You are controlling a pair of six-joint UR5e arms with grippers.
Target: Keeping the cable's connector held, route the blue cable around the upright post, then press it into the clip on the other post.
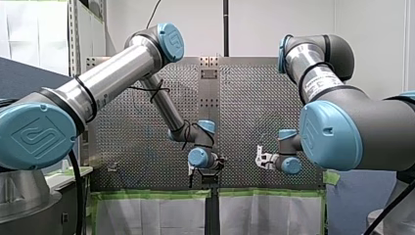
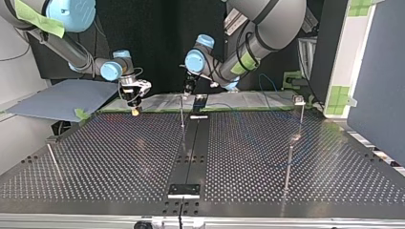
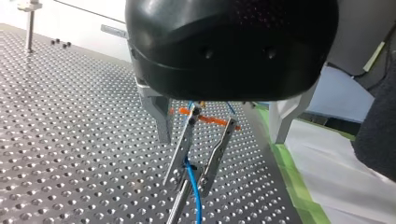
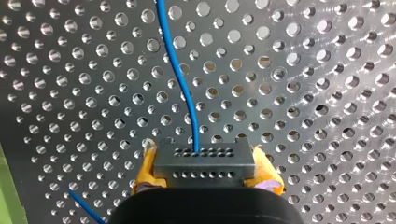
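Dark perforated connector block (image 4: 204, 161) sits clamped in my right gripper (image 4: 205, 176), thin blue cable (image 4: 180, 79) leaving at twelve o'clock. My left gripper (image 3: 189, 183), narrowly apart, straddles it beside the thin upright metal post (image 2: 182, 114). Best circle smoothly, letting cable slide, connector untugged.

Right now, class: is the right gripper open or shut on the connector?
Shut: right gripper's yellow pads clamp both ends of the connector trailing blue cable.

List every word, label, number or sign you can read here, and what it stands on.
No words or numbers are readable.
Embossed logo, not letters I can read: blue cap on my left arm.
White label on my right arm: too small to read.
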